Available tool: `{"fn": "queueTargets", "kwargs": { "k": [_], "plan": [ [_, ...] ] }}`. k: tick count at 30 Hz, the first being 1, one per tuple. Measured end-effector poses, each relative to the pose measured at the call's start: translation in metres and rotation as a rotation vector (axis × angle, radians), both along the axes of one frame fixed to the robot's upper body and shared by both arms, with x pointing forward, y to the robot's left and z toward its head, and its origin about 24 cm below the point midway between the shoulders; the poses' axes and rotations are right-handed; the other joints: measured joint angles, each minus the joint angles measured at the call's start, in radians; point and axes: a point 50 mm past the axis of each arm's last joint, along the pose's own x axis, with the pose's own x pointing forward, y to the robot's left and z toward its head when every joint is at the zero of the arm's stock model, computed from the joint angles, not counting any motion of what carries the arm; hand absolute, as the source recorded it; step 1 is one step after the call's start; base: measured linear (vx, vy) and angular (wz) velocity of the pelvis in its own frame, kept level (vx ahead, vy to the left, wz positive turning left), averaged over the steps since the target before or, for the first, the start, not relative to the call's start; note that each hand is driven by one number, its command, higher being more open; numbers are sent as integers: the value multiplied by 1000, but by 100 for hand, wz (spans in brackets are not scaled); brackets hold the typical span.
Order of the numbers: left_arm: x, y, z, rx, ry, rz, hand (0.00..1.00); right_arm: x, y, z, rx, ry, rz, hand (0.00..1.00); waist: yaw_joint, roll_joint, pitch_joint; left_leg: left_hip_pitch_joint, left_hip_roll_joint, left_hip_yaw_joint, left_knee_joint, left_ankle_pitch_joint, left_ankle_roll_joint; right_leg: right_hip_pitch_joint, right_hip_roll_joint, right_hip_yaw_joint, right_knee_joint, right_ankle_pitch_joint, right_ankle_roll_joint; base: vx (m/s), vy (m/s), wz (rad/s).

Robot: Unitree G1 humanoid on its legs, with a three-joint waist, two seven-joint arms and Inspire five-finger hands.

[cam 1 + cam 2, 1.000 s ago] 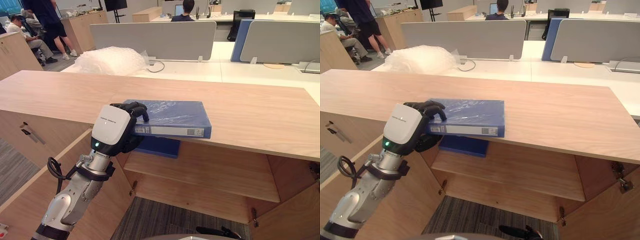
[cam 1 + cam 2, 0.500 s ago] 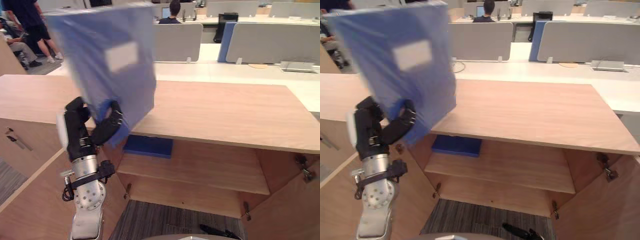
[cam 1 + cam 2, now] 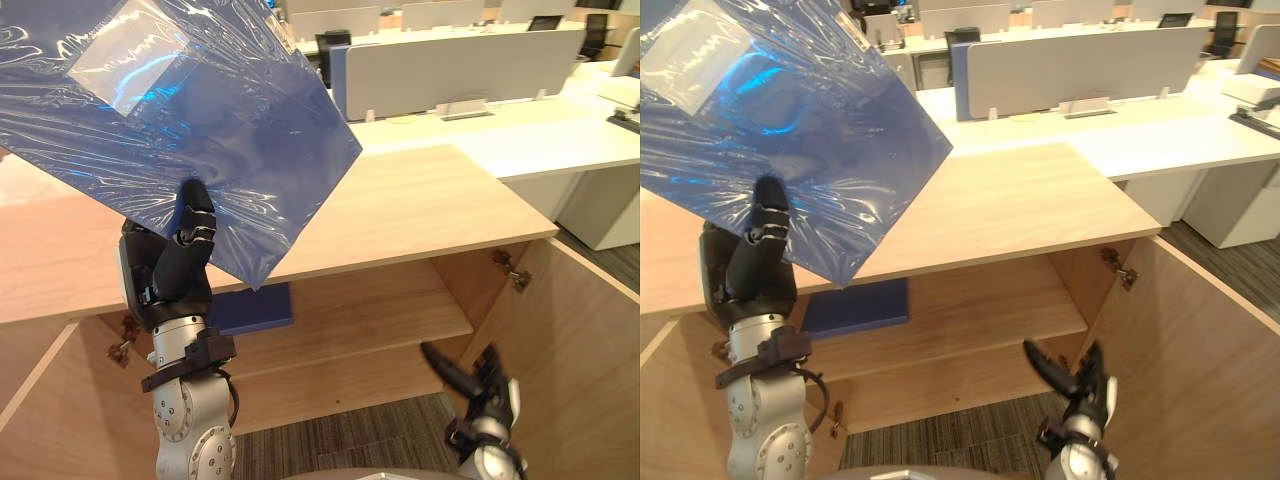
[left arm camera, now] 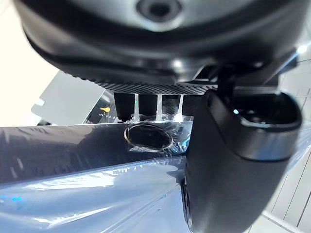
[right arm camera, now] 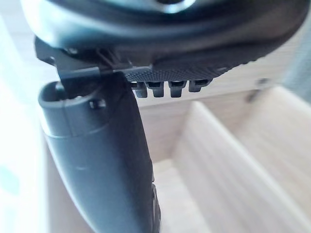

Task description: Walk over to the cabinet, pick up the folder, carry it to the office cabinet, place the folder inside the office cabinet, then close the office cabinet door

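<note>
Since the earlier frames the blue folder (image 3: 200, 120) had left the cabinet top (image 3: 420, 205), where it lay flat a second before, and stood high in the air on the robot's left (the head camera had swung as well, so the whole scene sat differently). The folder, wrapped in shiny clear film, hung tilted with one corner pointing down just beside the left hand (image 3: 170, 275). That hand was clamped on the folder near this lower corner: the thumb lay up the near face, and the left wrist view showed the fingers (image 4: 124, 106) curled over the folder's edge on the far side. Below the hand, a second blue folder (image 3: 250, 308) lay flat on the shelf (image 3: 380, 320) inside the open cabinet. Further right, the right hand (image 3: 475, 392) hung low in front of the cabinet opening, its fingers straight and side by side, touching nothing. Beside it the cabinet door (image 3: 580, 350) stood swung open, with a hinge (image 3: 507, 272) showing on the inner wall. Beyond the cabinet top stood a grey desk screen (image 3: 450, 62).
</note>
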Motion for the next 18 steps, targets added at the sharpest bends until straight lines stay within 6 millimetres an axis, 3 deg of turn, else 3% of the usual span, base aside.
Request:
{"fn": "queueTargets", "kwargs": {
  "k": [1,2,4,10,15,18],
  "plan": [
    [0,0,0,-1,-2,-7,0,2,-2,12,-41,-41,-10,100,0,-1,0,1,3,6,7,-4,-1,0,3,4,0,0,0,-44,-18,-31],
    [0,0,0,5,-7,-14,0,5,-10,41,-160,-130,-47,100,0,-2,0,4,7,17,19,-13,-4,1,9,11,1,0,0,-40,-18,-20],
    [0,0,0,12,-9,-20,0,4,-17,69,-282,-215,-94,100,0,-2,0,8,13,24,31,-23,-7,3,16,18,0,0,0,-44,-16,-16],
    [5,1,-7,69,17,-57,0,18,-17,132,-467,-488,-148,100,-6,10,-14,13,14,27,44,-34,-6,14,24,26,-16,8,6,-38,-2,-6],
    [13,1,-18,109,66,-98,0,32,-12,154,-466,-638,-107,100,-3,19,-22,11,14,21,43,-34,-4,37,24,22,-59,34,12,-30,27,2],
    [20,3,-25,153,97,-128,0,38,-9,163,-379,-745,-11,100,-1,11,-28,8,11,19,43,-35,1,52,20,20,-92,54,19,-32,39,3]
  ]
}}
